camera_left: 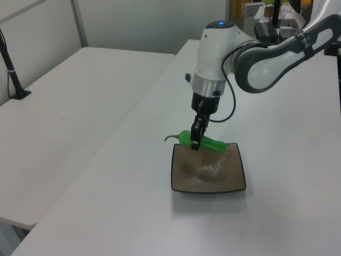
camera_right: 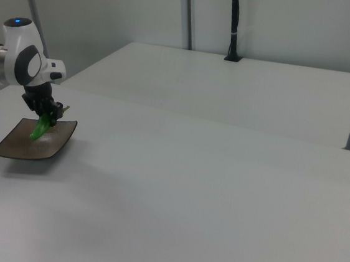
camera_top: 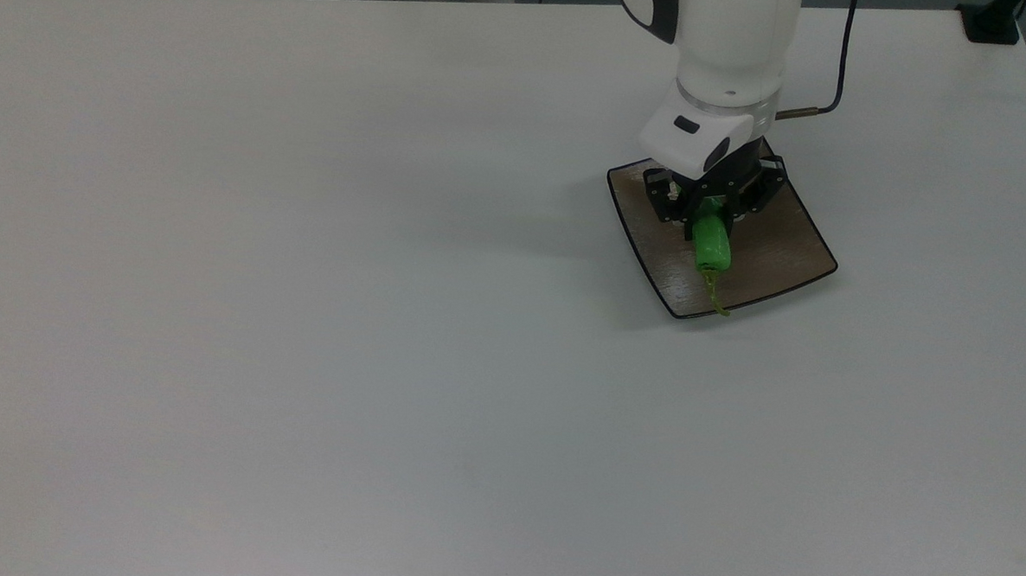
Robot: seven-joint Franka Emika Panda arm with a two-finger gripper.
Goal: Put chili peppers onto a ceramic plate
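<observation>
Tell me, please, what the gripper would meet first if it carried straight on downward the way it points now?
Most likely the ceramic plate: the gripper, shut on the chili pepper, hangs above it, so the pepper would probably touch the plate before the fingers do.

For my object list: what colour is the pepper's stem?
Olive green, duller than the bright green chili pepper; clearest in the top view.

White tables [camera_left: 80, 90] — pale grey wall [camera_right: 286, 24]

I see a lab: bare white tables [camera_top: 304, 313], grey partition walls [camera_right: 112, 12], black camera posts [camera_right: 234, 24].
</observation>
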